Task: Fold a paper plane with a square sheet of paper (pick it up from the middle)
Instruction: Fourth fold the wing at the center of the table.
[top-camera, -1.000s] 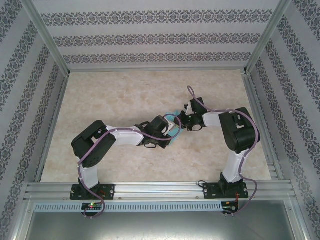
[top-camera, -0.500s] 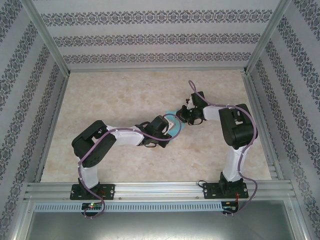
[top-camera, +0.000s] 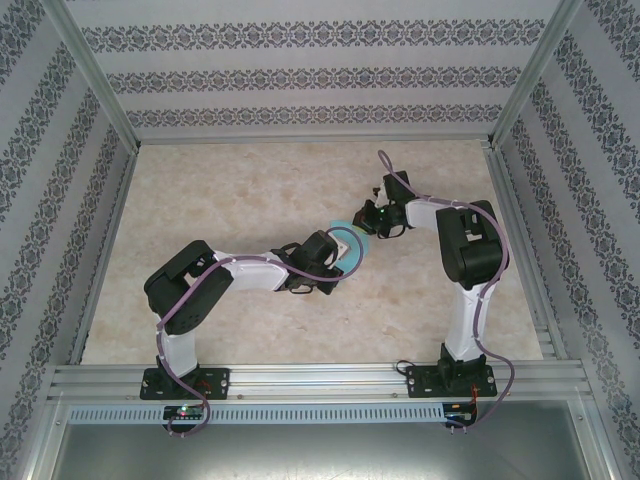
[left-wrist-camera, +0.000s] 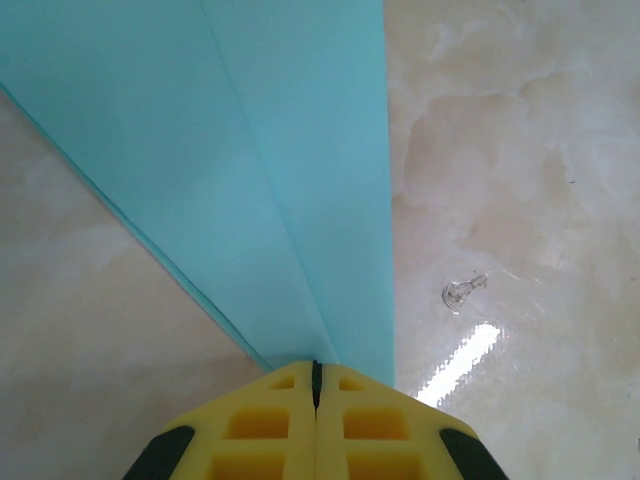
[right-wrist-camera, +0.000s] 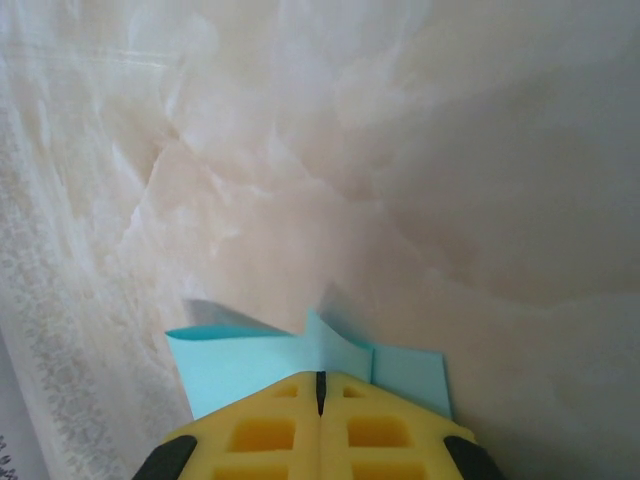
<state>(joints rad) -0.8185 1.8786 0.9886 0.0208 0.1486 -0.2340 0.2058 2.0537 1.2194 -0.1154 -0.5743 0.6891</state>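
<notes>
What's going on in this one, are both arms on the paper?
Yes. The two arms meet over the middle of the table, each pinching the same piece of turquoise paper. The left gripper is shut on a narrow end, and the paper fans out from it with a crease down its length. The right gripper is shut on another edge, with paper poking out beside its fingertips. The paper is already folded.

The blue paper (left-wrist-camera: 250, 150) runs off the top of the left wrist frame; we cannot identify the small clear speck (left-wrist-camera: 462, 292) at lower right.
</notes>
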